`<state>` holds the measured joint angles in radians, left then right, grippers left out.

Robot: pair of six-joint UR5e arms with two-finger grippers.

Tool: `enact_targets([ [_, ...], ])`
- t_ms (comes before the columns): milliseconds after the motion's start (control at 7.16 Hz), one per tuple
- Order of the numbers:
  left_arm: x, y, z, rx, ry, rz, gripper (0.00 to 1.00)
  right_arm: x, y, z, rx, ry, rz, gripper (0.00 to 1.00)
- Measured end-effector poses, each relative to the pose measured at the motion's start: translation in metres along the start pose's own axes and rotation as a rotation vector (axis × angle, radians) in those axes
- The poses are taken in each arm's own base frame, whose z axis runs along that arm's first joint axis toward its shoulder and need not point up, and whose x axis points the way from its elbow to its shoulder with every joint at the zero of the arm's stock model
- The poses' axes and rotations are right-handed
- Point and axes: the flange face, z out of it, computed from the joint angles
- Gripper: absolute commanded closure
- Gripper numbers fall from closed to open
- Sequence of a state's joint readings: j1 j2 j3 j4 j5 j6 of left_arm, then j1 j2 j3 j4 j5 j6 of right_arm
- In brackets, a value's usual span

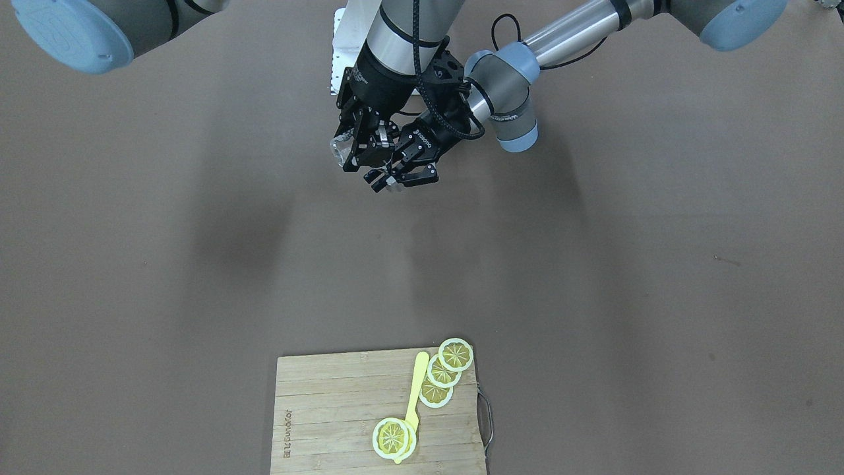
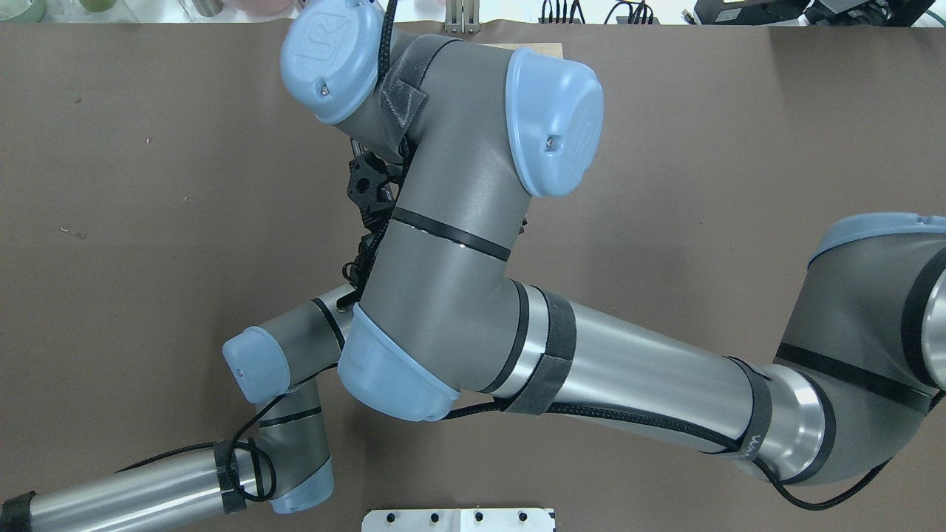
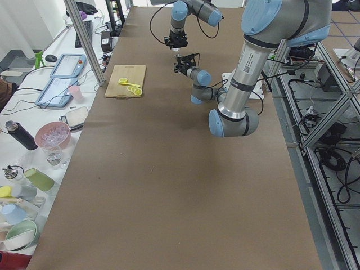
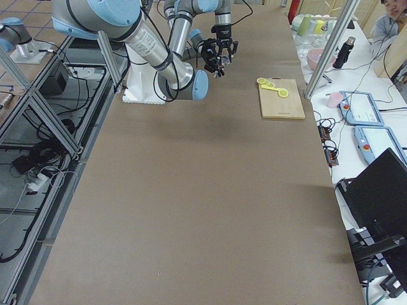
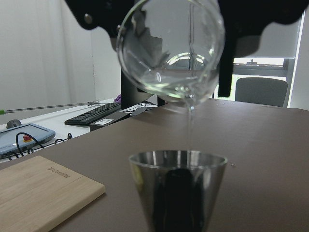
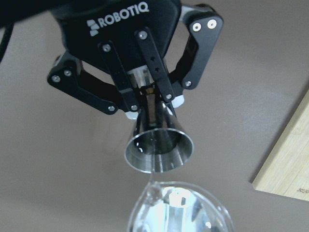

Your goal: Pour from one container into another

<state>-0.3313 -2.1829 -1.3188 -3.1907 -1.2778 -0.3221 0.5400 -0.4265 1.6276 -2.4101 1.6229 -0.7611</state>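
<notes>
My right gripper (image 1: 359, 146) is shut on a clear round glass (image 1: 339, 149), which is tipped over. In the left wrist view the glass (image 5: 171, 53) hangs just above a steel measuring cup (image 5: 177, 193), and a thin stream of clear liquid (image 5: 189, 121) runs from its rim into the cup. My left gripper (image 6: 153, 107) is shut on the narrow lower part of that steel cup (image 6: 159, 150), holding it upright with its mouth under the glass (image 6: 181, 208). In the front-facing view the left gripper (image 1: 395, 179) sits right beside the right one, above the table. My arms hide both in the overhead view.
A wooden cutting board (image 1: 330, 402) lies at the table's operator-side edge. On it are several lemon slices (image 1: 455, 355) and a yellow utensil (image 1: 415, 389). A white base plate (image 1: 343, 53) is behind the grippers. Cups and bowls stand on a side bench (image 3: 50, 135).
</notes>
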Motion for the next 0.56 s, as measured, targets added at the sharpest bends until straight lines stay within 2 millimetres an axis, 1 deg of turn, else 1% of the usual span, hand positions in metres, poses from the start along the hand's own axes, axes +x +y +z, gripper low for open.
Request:
enact_targets([
  [559, 0.0008, -0.0008, 0.001, 0.001, -0.001, 0.0, 1.0, 0.0013, 0.0005, -0.0009, -0.014, 0.013, -0.001, 1.0],
])
